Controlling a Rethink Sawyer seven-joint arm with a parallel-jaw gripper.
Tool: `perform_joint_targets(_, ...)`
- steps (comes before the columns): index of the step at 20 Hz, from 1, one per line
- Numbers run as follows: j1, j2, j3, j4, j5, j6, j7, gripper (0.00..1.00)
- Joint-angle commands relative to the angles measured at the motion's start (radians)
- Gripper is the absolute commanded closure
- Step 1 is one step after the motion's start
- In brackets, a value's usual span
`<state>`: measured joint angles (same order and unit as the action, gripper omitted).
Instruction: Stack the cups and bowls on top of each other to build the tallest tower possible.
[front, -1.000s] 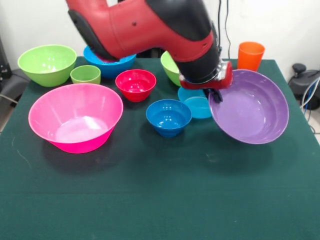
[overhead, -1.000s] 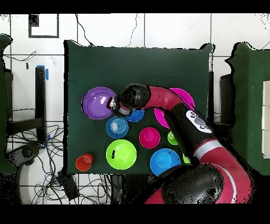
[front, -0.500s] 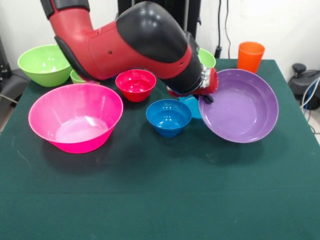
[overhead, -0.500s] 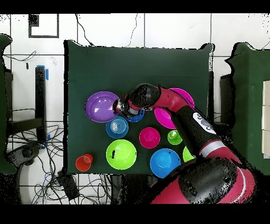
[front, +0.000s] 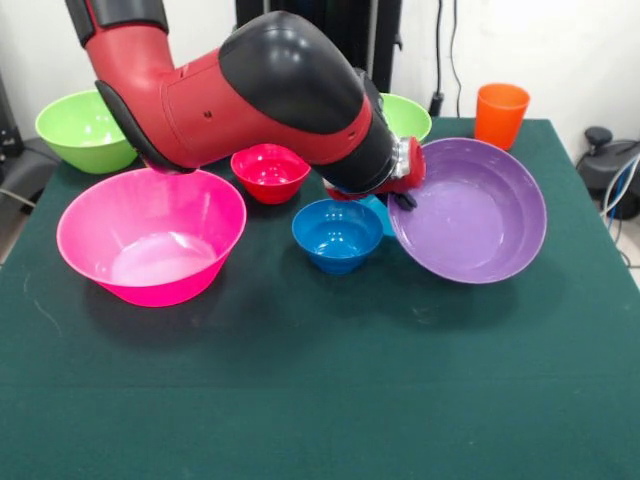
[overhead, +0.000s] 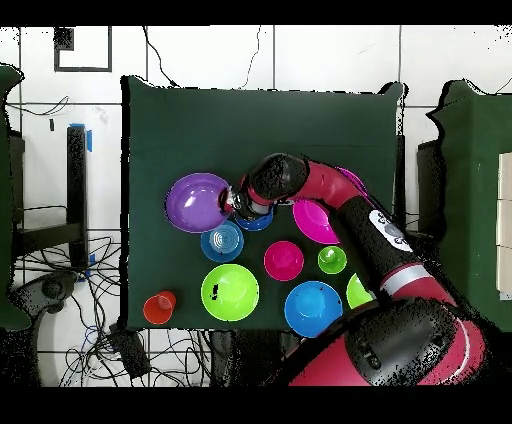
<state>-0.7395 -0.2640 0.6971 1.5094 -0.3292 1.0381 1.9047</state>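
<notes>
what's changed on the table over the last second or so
The gripper, clamped on the purple bowl's rim, has carried the tilted bowl leftward in the front view, toward the small blue bowl. The arm swung lower across the back bowls. The pink bowl, red bowl and orange cup stayed put.

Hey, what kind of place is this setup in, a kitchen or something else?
Most likely a robotics lab, not a kitchen. A red and black robot arm works over a table covered in green cloth, loose cables trail over the tiled floor beside it, and the bowls, like the purple bowl, are bright plastic props.
</notes>
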Motion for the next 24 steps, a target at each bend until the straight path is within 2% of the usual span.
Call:
perform_joint_targets(1,0.002,-0.004,0.081,-0.056,-0.038,0.064,-0.296,1.0)
perform_joint_targets(7,-0.028,0.011,0.14,-0.041,-0.055,0.018,-0.351,1.0)
perform_joint_targets(10,-0.03,-0.005,0.164,-0.057,-0.067,0.031,-0.374,1.0)
perform_joint_targets(16,-0.043,0.017,0.222,-0.104,-0.094,0.032,-0.452,1.0)
perform_joint_targets(24,-0.045,0.018,0.256,-0.163,-0.113,0.08,-0.531,1.0)
